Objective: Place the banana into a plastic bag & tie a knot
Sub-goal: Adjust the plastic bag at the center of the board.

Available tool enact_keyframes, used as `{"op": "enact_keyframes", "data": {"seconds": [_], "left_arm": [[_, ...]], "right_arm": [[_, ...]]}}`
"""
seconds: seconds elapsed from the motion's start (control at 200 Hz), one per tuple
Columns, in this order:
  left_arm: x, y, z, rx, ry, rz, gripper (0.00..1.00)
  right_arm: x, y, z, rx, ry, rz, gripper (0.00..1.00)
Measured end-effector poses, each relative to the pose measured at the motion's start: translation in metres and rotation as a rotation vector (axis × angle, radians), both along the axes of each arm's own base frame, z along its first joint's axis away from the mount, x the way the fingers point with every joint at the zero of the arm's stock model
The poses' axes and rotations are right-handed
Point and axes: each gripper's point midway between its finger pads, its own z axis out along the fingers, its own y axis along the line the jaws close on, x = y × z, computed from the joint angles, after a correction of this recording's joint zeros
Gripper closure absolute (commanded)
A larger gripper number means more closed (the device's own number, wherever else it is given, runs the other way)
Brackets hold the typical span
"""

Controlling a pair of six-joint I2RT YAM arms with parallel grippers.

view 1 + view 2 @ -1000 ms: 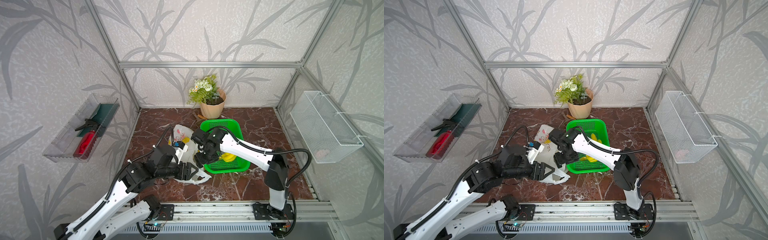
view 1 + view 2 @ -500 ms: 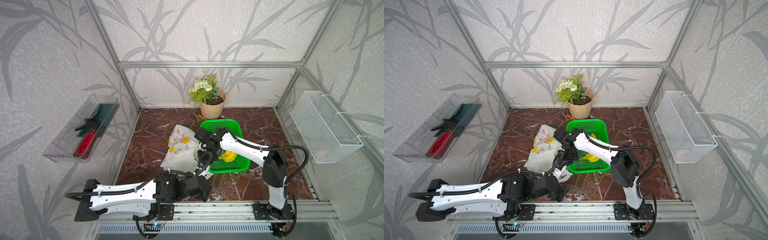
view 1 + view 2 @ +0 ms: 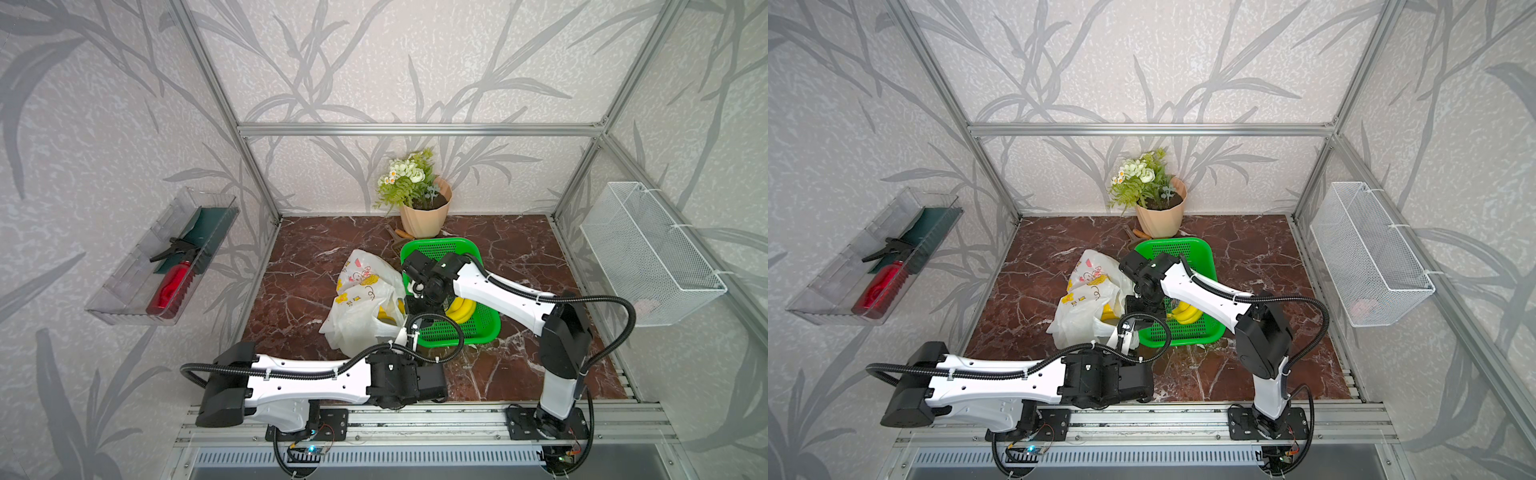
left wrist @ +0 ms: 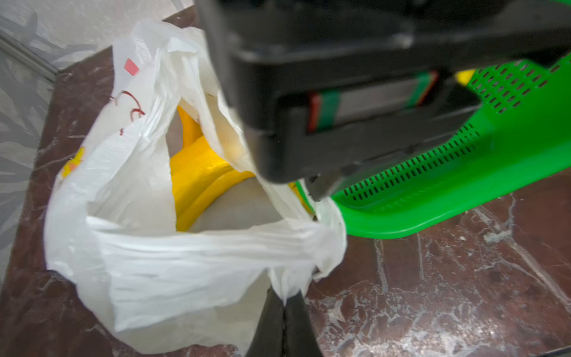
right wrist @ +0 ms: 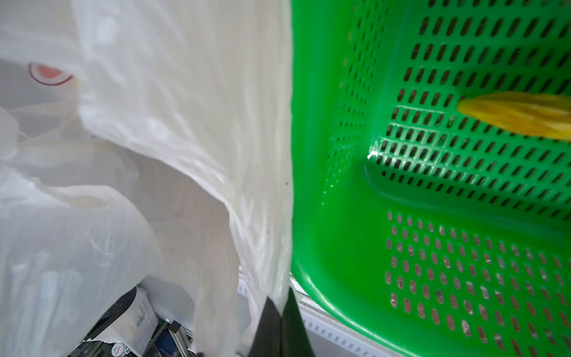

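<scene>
Left gripper (image 4: 283, 304) is pinching the bag's (image 4: 173, 256) near rim, jaws closed on film; banana (image 4: 194, 173) is lying inside, just beyond its tips. Right gripper (image 5: 281, 302) is clamping the opposite rim, beside the basket (image 5: 340, 201). Mouth is gaping between both grippers, so tying likely means crossing them.

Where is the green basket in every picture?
Top view: green basket mid-floor, just in front of the flower pot.
Top view: same spot, right of the plastic bag.
Left wrist: basket lies just past the bag's open mouth.
Right wrist: basket fills much of the picture, a banana inside.
Shared landmark: the white plastic bag right beside the basket.
</scene>
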Motion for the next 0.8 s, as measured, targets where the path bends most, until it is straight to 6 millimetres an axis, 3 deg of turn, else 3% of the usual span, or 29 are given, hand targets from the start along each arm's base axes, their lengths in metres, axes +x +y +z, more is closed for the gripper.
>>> {"op": "enact_keyframes", "data": {"seconds": [0.075, 0.215, 0.385, 0.495, 0.665, 0.8], "left_arm": [[0.002, 0.016, 0.022, -0.074, -0.033, 0.035, 1.00], [0.005, 0.064, 0.091, -0.343, -0.128, 0.074, 1.00], [0.014, 0.143, 0.177, -0.577, -0.266, 0.206, 1.00], [0.018, 0.177, 0.216, -0.599, -0.351, 0.280, 1.00], [0.018, 0.209, 0.245, -0.578, -0.428, 0.347, 1.00], [0.016, 0.216, 0.240, -0.566, -0.422, 0.353, 1.00]], "right_arm": [[0.006, -0.002, 0.009, 0.023, -0.022, -0.014, 1.00], [0.025, 0.005, 0.037, 0.097, -0.092, -0.040, 1.00], [0.061, 0.017, 0.092, 0.245, -0.214, -0.126, 1.00], [0.086, 0.015, 0.129, 0.330, -0.267, -0.218, 1.00], [0.111, 0.007, 0.165, 0.394, -0.318, -0.334, 1.00], [0.116, 0.004, 0.172, 0.407, -0.326, -0.377, 1.00]]}}
